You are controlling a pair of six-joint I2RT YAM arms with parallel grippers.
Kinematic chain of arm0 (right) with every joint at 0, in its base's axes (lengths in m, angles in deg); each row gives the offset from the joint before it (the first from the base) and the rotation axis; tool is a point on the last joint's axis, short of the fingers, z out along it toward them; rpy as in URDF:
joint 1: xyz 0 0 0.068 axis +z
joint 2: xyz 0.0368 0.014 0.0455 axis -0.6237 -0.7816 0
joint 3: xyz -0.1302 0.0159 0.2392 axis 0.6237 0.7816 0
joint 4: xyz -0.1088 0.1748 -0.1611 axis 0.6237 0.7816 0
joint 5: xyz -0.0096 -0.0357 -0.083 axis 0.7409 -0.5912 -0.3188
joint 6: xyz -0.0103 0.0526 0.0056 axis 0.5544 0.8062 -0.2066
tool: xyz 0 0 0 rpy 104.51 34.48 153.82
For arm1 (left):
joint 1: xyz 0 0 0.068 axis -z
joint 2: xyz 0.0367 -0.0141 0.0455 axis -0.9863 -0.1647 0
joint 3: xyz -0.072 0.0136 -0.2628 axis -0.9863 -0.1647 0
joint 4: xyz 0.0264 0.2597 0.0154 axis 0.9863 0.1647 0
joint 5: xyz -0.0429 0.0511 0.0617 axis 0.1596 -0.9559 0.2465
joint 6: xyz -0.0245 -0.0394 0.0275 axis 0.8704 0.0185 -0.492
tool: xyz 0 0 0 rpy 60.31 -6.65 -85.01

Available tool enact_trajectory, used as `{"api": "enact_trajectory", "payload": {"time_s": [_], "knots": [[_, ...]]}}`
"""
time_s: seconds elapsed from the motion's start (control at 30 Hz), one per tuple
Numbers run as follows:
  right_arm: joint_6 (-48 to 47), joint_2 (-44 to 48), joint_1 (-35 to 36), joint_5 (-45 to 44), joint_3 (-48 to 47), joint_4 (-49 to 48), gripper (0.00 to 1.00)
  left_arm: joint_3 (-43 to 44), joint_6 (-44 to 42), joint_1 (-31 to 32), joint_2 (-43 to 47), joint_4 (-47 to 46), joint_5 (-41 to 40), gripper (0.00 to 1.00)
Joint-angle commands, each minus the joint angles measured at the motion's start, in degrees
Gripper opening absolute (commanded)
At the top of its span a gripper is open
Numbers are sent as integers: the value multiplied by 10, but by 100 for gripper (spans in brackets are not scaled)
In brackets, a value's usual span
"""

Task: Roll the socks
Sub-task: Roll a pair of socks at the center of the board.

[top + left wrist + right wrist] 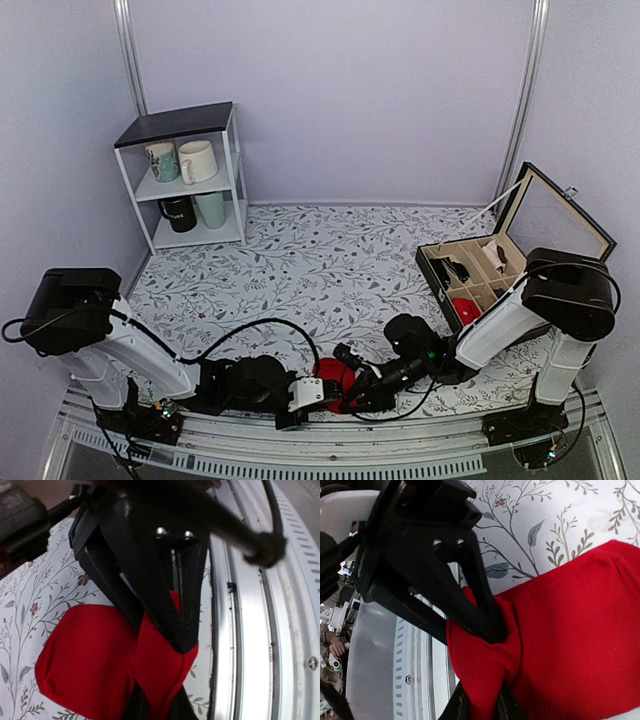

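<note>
Left gripper [180, 641] pinches tight and right gripper [492, 632] sits part open, each on a fold of the socks [336, 374], bunched just beside the near-edge rail [420, 450], with the floral table [330, 260] stretching beyond.

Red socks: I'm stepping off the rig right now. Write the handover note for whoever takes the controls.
Left pincer: shut on a fold of the socks.
Right pincer: part open around a fold from the opposite side.
Socks: bunched in a lump on the table at its near edge, beside the metal rail. A red bundle sits in the open box.
Done: socks gathered and gripped by the left arm.
Left: probably finish and tuck the roll, then release. How tight it is cannot be told.
</note>
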Motion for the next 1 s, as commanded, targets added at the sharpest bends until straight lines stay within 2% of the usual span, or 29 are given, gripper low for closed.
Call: {"api": "enact_trajectory", "payload": {"time_s": [0.0, 0.07, 0.2, 0.37, 0.5, 0.6, 0.77, 0.97], "knots": [[8, -50, -1, -46, 3, 115, 16, 6, 36, 13, -9, 35, 4, 0], [9, -54, -1, -45, 0, 118, 16, 2, 45, 13, -2, 35, 9, 0], [8, -39, -1, -65, 0, 122, 23, 4, 60, 10, -3, 40, 18, 0], [-8, 59, 0, -153, 35, 98, 37, 0, 121, -28, -15, 55, 90, 0], [-56, 176, 12, -249, 108, -10, 47, 1, 166, -65, -27, 88, 156, 0], [-139, 219, 43, -317, 143, -70, 52, 12, 188, -74, -52, 112, 185, 0], [-233, 184, 99, -376, 104, -40, 53, 47, 208, -82, -115, 145, 221, 0], [-255, 117, 152, -436, 58, -14, 53, 49, 226, -94, -142, 146, 249, 0]]}}
